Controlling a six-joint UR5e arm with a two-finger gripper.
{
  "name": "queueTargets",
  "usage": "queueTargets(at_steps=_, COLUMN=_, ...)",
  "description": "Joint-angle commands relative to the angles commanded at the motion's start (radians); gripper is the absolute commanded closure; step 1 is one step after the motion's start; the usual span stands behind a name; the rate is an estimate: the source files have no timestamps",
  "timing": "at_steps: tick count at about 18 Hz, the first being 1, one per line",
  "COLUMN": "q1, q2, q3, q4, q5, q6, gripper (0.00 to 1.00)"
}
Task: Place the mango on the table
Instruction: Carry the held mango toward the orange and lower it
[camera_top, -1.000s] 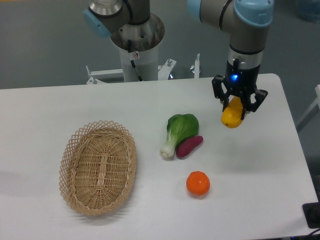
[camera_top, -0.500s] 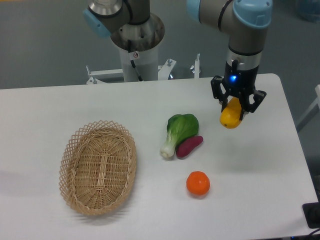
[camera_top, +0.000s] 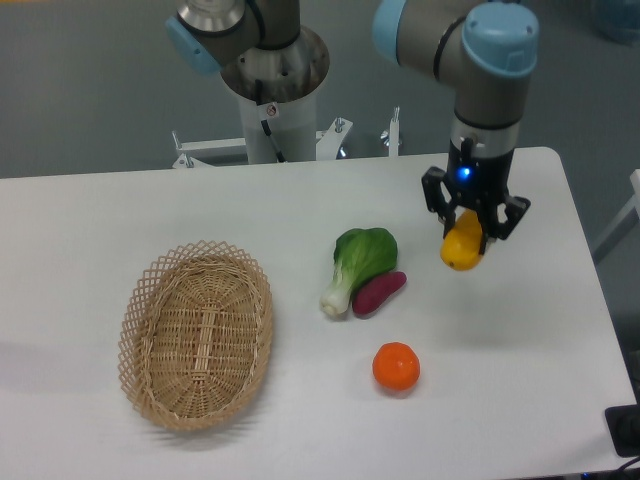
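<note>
The yellow-orange mango sits between the black fingers of my gripper, which is shut on it, at the right side of the white table. The fruit's lower end is well clear of the tabletop. The fingers cover its upper part.
A green bok choy and a purple sweet potato lie left of the mango. A round orange rests nearer the front. An oval wicker basket stands at the left. The robot base rises behind the table's far edge.
The gripper with the mango has dropped slightly lower and shifted a little toward the front. The other objects have stayed in place.
</note>
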Motion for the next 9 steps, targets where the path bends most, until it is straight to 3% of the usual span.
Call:
queueTargets(at_steps=3, q1=-0.002, q2=-0.086, q3=0.038, q4=0.069, q5=0.0, q6=0.002, gripper=0.48)
queueTargets(at_steps=9, q1=-0.025, q2=-0.233, q3=0.141, q4=0.127, q5=0.0, q6=0.008, gripper=0.48)
